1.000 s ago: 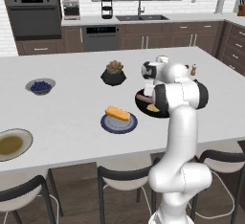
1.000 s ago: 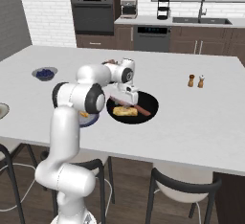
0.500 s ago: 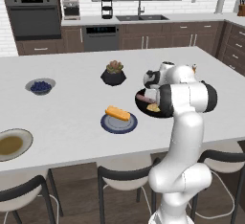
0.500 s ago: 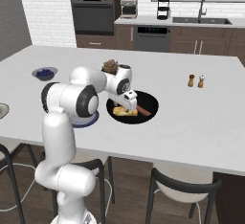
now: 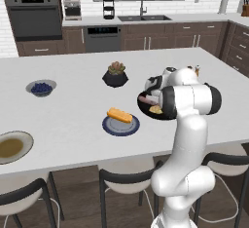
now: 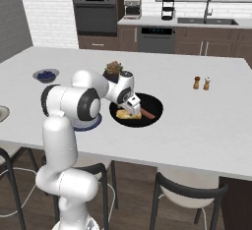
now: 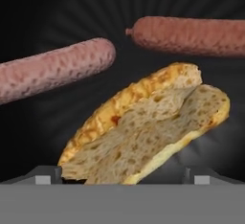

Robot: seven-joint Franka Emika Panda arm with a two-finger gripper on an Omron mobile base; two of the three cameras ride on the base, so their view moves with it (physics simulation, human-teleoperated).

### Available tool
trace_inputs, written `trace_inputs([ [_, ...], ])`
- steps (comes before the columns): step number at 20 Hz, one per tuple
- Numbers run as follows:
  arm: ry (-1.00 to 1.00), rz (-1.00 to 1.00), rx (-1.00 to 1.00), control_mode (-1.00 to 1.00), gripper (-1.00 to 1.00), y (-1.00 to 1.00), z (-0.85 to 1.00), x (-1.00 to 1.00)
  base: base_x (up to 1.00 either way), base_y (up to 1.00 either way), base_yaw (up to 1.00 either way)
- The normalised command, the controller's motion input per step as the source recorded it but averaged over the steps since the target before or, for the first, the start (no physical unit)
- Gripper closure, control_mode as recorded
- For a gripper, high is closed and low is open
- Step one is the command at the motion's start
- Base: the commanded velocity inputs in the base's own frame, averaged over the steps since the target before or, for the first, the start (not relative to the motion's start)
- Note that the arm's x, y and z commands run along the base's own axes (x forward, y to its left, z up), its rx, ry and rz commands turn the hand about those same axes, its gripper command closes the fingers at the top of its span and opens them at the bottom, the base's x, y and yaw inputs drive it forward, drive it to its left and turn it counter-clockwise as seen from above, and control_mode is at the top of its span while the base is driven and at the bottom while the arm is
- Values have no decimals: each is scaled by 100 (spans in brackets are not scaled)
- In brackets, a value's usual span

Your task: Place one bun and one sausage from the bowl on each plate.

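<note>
Dropped lower into the bowl (image 6: 153,107) since a second ago, my pincer (image 6: 131,106) now sits just above the food at mid-frame of the right base view; in the left base view my pincer is mostly hidden behind my own forearm, right of centre. Jaws spread wide, pinching nothing. Hand view: my two tips sit at the bottom edge, either side of a split bun (image 7: 148,127) that lies centre to lower centre on the black dish. One sausage (image 7: 52,70) at left, tilted; another sausage (image 7: 189,35) at upper right, neither touching the bun. Left base view: a second bun (image 5: 119,115) already lies on a blue plate (image 5: 121,126) at centre, and another plate (image 5: 12,146) sits far lower left.
</note>
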Motion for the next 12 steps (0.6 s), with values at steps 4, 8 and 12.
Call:
trace_inputs([
  [4,-1,0,0,-100,-100,0,-11,1,0,0,0],
  [8,-5,0,0,-100,-100,0,-5,19,0,0,0],
  [12,-4,0,0,-100,-100,-1,-25,11,0,0,0],
])
